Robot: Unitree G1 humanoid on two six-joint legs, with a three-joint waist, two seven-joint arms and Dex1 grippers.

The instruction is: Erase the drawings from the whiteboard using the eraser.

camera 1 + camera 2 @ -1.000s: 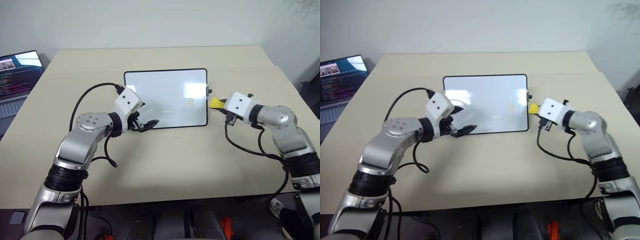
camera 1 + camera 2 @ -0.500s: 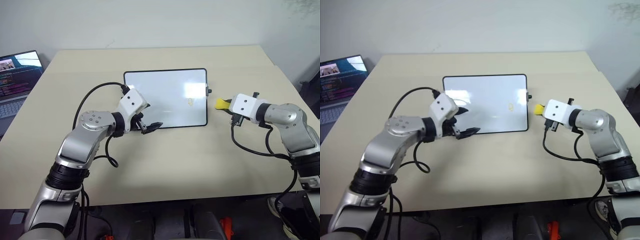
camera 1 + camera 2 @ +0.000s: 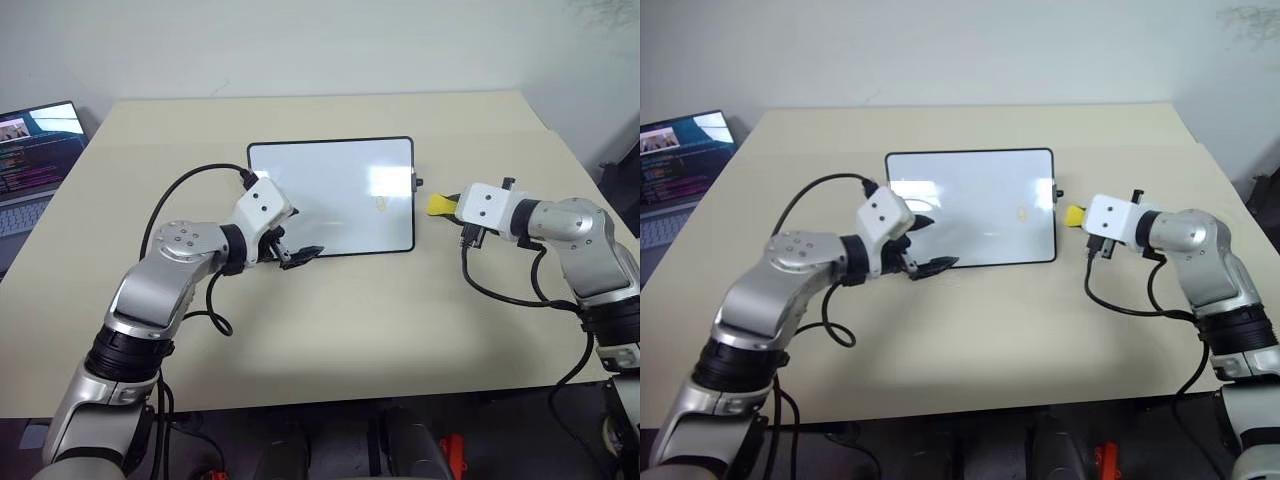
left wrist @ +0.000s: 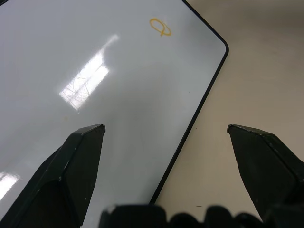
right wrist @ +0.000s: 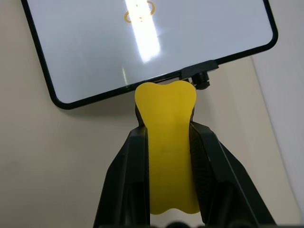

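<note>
One whiteboard [image 3: 332, 196], one small orange loop drawing [image 3: 381, 204], one yellow eraser [image 3: 441, 205], one laptop [image 3: 35, 150], one table [image 3: 330, 330]

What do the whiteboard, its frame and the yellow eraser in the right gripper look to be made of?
The whiteboard has a glossy, smooth white face, likely coated or laminated: light glare reflects off it. Its frame is thin, black and round-cornered, probably plastic. The eraser, shut in the right gripper, is matte yellow with soft rounded lobes, perhaps foam or rubber; the look leaves that open.

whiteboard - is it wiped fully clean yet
No, a small orange loop drawing is left on the whiteboard near its right short side, and the yellow eraser in the right end effector hovers beside that edge.
</note>
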